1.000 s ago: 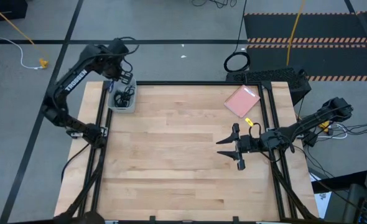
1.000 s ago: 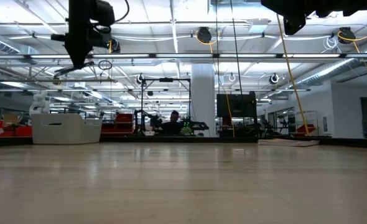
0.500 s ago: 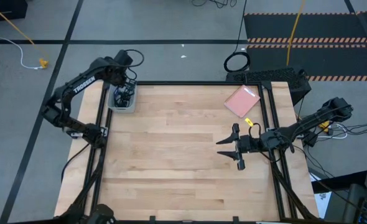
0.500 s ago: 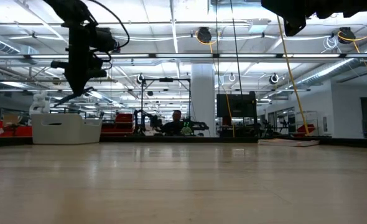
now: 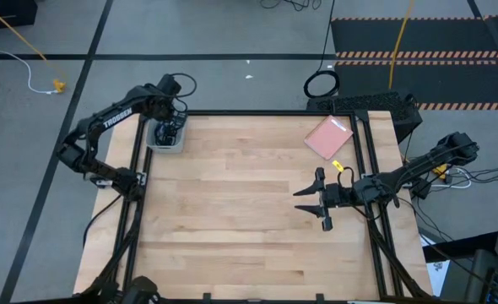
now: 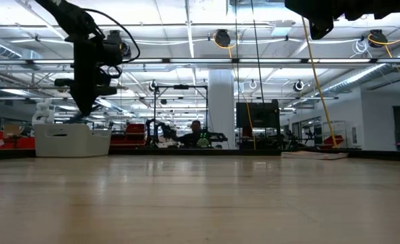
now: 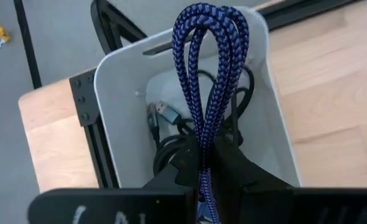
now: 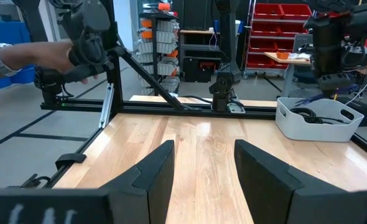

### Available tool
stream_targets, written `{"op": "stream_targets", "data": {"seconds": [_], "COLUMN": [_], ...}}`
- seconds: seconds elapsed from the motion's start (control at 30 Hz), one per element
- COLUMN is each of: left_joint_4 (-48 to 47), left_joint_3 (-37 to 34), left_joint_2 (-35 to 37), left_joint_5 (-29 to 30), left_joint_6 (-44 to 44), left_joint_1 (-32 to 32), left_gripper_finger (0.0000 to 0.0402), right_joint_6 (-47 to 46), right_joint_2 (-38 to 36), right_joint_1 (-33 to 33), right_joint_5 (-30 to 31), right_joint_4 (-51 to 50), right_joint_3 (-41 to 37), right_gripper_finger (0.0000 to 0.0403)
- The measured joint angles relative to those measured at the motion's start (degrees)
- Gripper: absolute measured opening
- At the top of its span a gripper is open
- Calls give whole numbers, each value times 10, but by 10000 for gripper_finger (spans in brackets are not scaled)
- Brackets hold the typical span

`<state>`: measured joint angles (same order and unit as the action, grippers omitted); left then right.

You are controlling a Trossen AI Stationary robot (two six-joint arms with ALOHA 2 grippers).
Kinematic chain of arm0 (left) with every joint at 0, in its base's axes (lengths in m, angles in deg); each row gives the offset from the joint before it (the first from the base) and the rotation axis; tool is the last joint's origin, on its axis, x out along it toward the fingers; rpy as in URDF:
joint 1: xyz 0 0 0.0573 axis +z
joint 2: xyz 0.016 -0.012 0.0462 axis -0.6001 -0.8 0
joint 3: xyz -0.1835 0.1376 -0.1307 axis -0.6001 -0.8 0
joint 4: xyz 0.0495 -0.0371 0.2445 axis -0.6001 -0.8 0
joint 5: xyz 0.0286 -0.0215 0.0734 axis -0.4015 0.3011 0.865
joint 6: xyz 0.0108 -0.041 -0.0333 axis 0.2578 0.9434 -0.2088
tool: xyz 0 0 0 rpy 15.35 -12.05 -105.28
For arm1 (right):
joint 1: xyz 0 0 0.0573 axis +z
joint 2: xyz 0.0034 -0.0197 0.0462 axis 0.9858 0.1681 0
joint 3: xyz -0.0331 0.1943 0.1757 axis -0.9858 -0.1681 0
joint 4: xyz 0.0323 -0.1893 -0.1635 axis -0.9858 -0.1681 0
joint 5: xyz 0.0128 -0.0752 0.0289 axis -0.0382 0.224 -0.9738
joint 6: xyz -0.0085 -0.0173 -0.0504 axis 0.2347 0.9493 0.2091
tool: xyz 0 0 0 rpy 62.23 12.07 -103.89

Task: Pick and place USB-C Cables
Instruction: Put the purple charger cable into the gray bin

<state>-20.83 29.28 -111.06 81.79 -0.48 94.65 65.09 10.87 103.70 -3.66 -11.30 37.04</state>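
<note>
black cables [image 7: 171, 146] in bin [image 7: 118, 87] partly hidden by blue cable [image 7: 211, 74], count unclear

Both arms are dark, jointed links. The left arm [image 5: 105, 127] carries white "TROSSEN" lettering along its forearm, with black cable looped beside its wrist. The right arm [image 5: 409, 173] trails thin black wiring and yellow tags behind its matte-black, wedge-shaped jaws.

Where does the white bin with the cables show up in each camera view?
High view: white bin at the table's far left corner, under the left tool.
Low view: at left, on the far table edge.
Left wrist view: centre, behind the blue-purple cable.
Right wrist view: at right.
Shared landmark: the left arm above the bin.
</note>
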Motion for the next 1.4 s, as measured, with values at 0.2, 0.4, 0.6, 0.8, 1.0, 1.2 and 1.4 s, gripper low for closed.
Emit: {"op": "stream_targets", "data": {"seconds": [0.2, 0.4, 0.6, 0.8, 1.0, 1.2, 1.4], "left_joint_4": [18, 34, 39, 37, 43, 46, 46], "left_joint_3": [-15, -39, -43, -43, -43, -43, -43], "left_joint_2": [0, 0, -3, -33, -39, -38, -38], "left_joint_5": [-4, -14, -12, 6, 15, 16, 16], "left_joint_6": [0, -11, -12, -3, 8, 8, 8], "left_joint_1": [0, -1, -2, -7, -6, -6, -6], "left_gripper_finger": [26, 26, 26, 26, 29, 68, 97], "right_joint_6": [0, 0, 0, 0, -2, 0, 0], "right_joint_2": [0, 0, 0, 0, 0, 0, 0], "right_joint_1": [0, 0, 0, 0, 0, 0, 0], "right_joint_5": [0, 0, 0, -1, -2, -2, -2], "right_joint_4": [0, 3, 8, 14, 13, 13, 13], "right_joint_3": [0, -1, -1, -1, -1, -1, -1], "right_gripper_finger": [160, 160, 160, 160, 160, 160, 160]}}
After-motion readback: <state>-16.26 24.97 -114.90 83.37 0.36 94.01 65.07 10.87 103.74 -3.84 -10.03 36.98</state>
